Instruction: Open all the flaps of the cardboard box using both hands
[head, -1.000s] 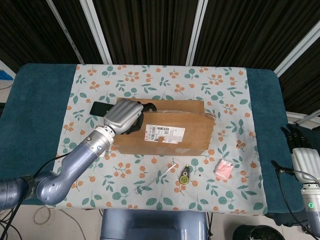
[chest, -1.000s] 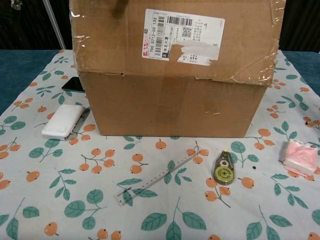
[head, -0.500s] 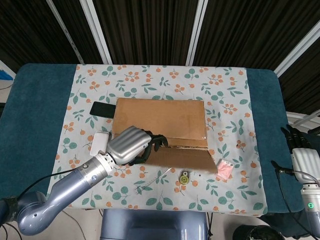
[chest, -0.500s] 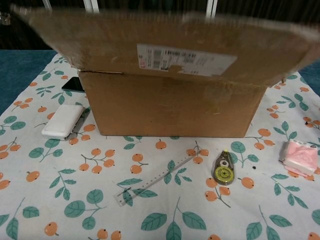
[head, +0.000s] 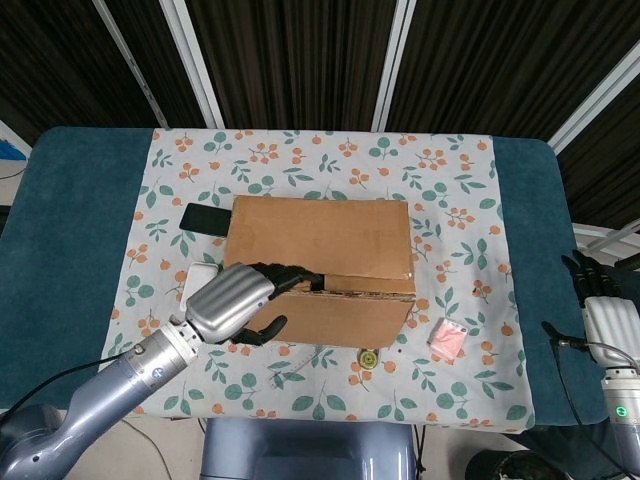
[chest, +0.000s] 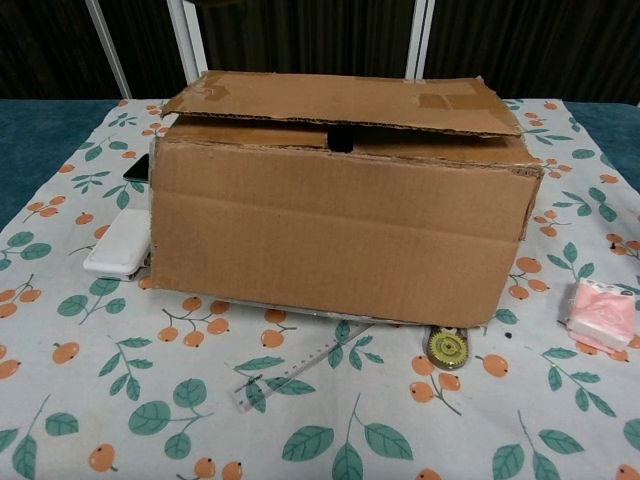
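Cardboard box (head: 318, 240) is sitting mid-table on the floral cloth (head: 460, 190), its near flap (chest: 330, 245) hanging folded down in front. Left hand (head: 238, 302) is open above that flap's left edge, fingers extended. Right hand (head: 605, 310) is resting off the table's right edge; it is open and empty.

Two cameras, one high, one low.
Head view looks steeply down on the whole table (head: 60, 200) from the robot's side. Chest view sits low and near, facing the box (chest: 330, 250) front. Both share box, ruler (chest: 300, 370) and patterned cloth (chest: 150, 400).
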